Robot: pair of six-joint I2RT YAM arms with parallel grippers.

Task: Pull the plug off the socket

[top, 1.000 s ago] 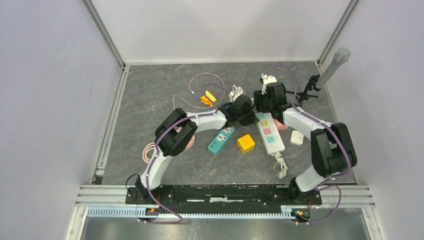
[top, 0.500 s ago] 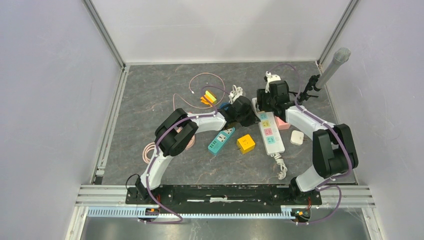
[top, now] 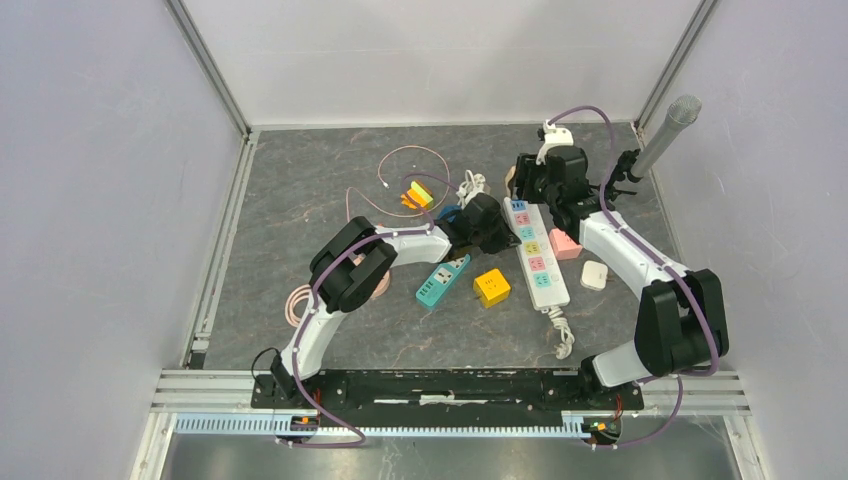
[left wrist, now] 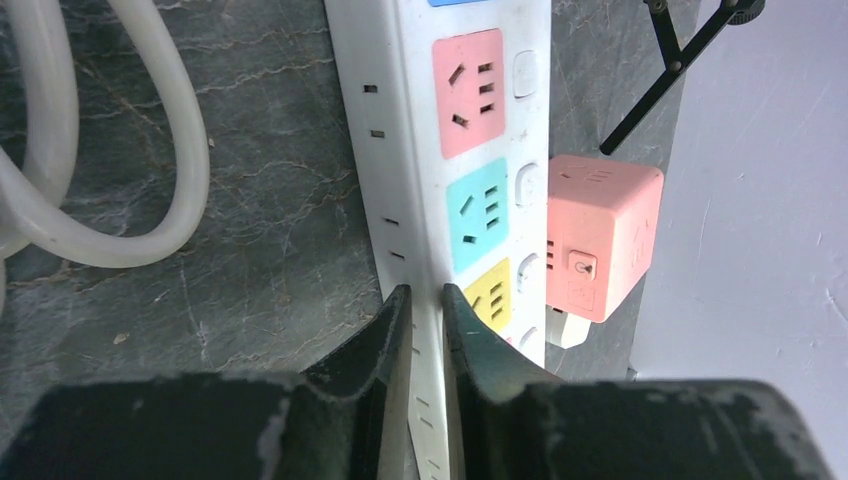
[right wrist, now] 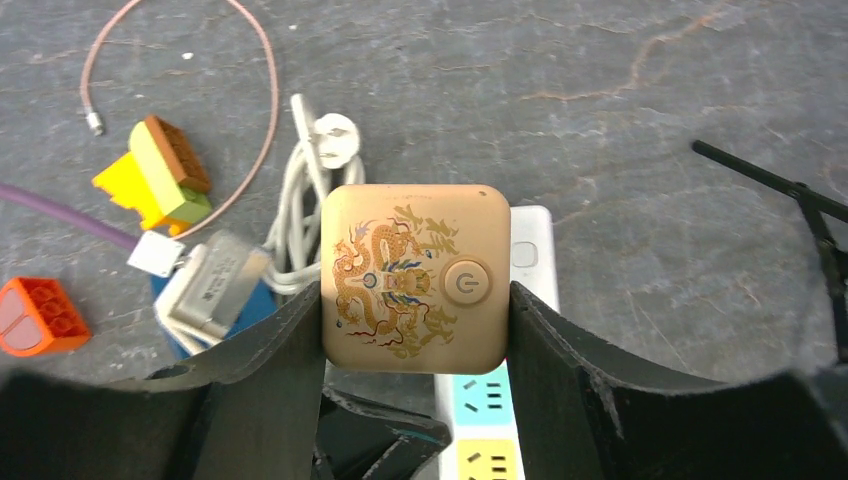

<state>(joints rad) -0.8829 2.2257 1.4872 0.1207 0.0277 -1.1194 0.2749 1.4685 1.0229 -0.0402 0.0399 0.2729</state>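
On our grey marbled worktop (top: pixel 300 200), between pale walls (top: pixel 430 60), the right end effector (right wrist: pixel 415 300) grips the gold plug (right wrist: pixel 415 270) above the white socket strip (top: pixel 537 258); the left end effector (left wrist: pixel 425 305) rests against that strip's edge.

The gold plug (right wrist: pixel 414 276) hides its own prongs and the end of the power strip (right wrist: pixel 490 420) beneath it; the strip's other sockets run off the right wrist view's bottom edge.

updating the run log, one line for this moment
right tool: shut on gold plug | left tool: resting against power strip edge | plug above strip end
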